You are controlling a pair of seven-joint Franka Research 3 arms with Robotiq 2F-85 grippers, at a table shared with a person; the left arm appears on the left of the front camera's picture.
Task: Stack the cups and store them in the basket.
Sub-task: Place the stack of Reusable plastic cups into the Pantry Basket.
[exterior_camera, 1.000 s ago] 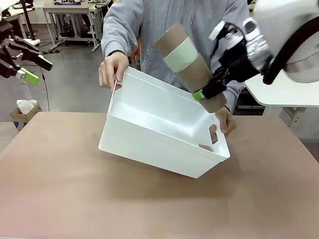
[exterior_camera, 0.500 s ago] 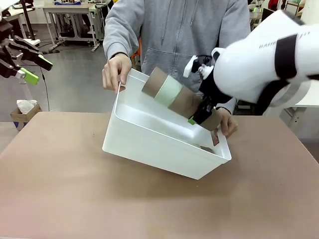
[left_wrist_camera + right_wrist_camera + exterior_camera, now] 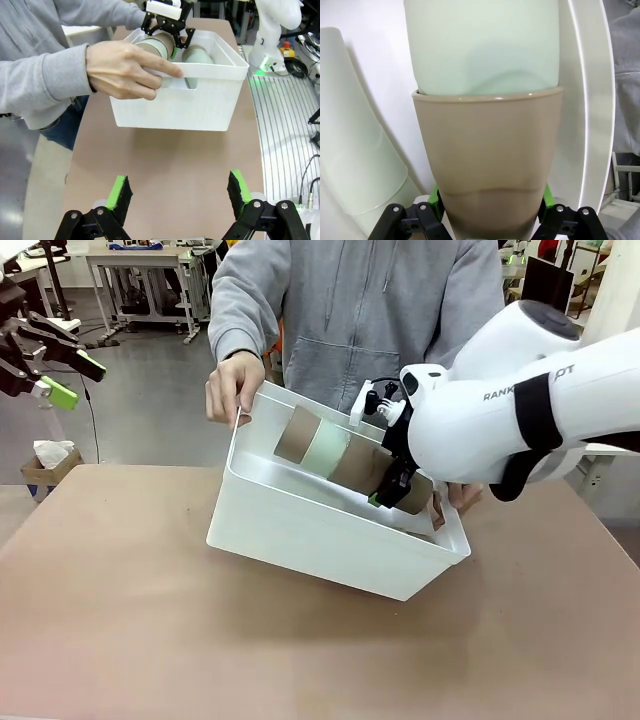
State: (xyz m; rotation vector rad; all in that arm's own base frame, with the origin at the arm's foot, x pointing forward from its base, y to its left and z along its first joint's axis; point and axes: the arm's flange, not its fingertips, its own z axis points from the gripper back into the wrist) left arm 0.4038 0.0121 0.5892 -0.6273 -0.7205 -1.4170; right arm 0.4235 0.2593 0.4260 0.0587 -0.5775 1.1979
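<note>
A nested stack of cups (image 3: 335,452), brown and mint bands, lies on its side inside the white basket (image 3: 300,540). My right gripper (image 3: 392,488) is shut on the stack's brown end cup (image 3: 487,150), with a mint cup (image 3: 480,45) nested in it. Another mint cup (image 3: 355,150) lies beside them in the basket. The person holds the basket tilted toward me, one hand (image 3: 232,385) on its left end and the other hand (image 3: 462,495) at its right end. My left gripper (image 3: 75,380) hangs open and empty, high at the far left, away from the basket (image 3: 200,105).
The brown table (image 3: 150,640) stretches bare in front of the basket. The person stands close behind the far edge. In the left wrist view my open fingers (image 3: 120,192) hover over the table, short of the basket.
My right gripper has come down with the cup stack, from above the basket's rim into the basket. The stack has tipped closer to flat. The left arm has not moved.
</note>
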